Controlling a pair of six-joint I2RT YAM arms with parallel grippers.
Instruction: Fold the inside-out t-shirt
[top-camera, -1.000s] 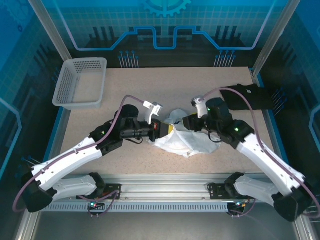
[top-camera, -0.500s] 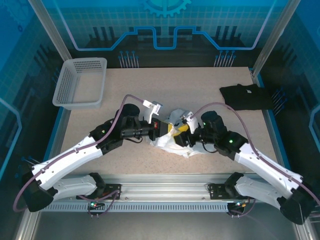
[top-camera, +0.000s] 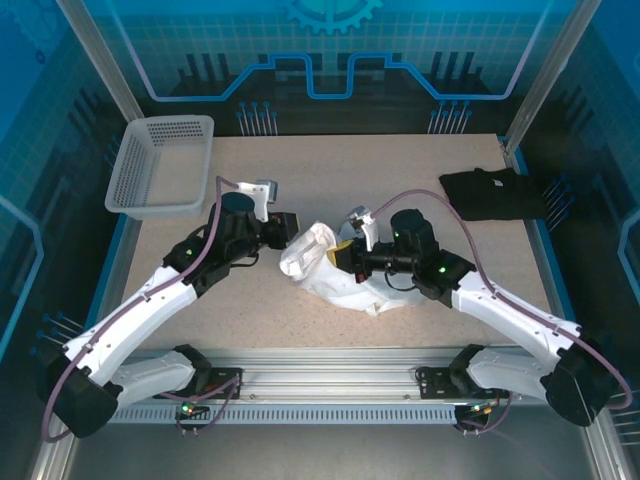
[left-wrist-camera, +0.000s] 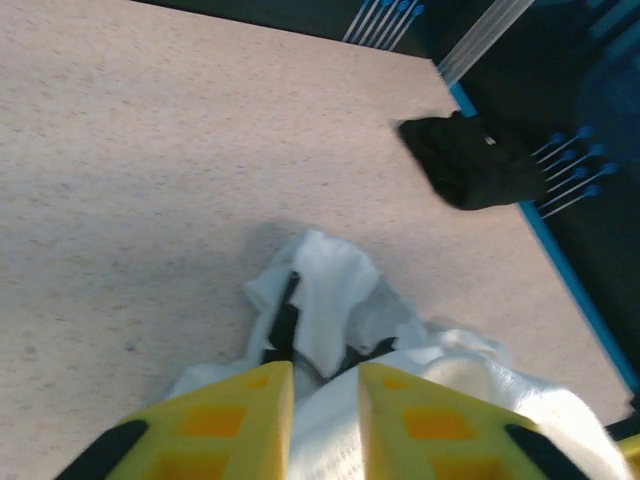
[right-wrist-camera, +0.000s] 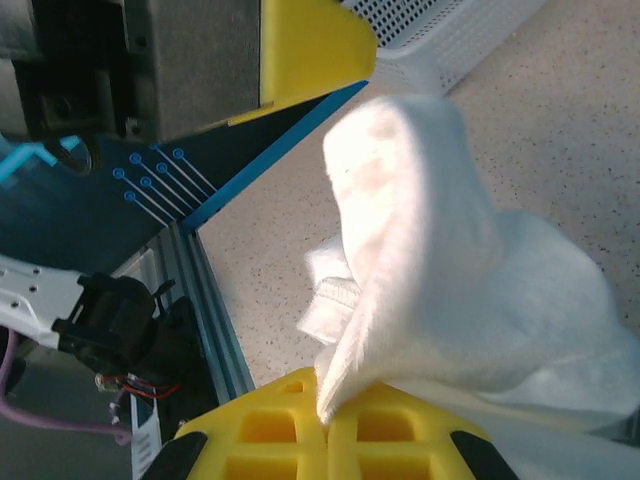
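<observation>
The inside-out t-shirt lies crumpled in a white heap at the middle of the table, between my two grippers. My left gripper is at the heap's far left edge. In the left wrist view its yellow fingers stand apart, and white cloth runs through the gap with nothing pinching it. My right gripper reaches in from the right over the heap. In the right wrist view its jaws are pressed together on an edge of the t-shirt, which bulges up in front of them.
A black folded garment lies at the back right near the table's edge. A white mesh basket stands at the back left. Bare tabletop lies behind the shirt, and the aluminium rail runs along the near edge.
The right gripper moved left across the shirt and closed on its cloth. The left arm swung back and left, and its jaws parted. The shirt heap shifted left with them.
</observation>
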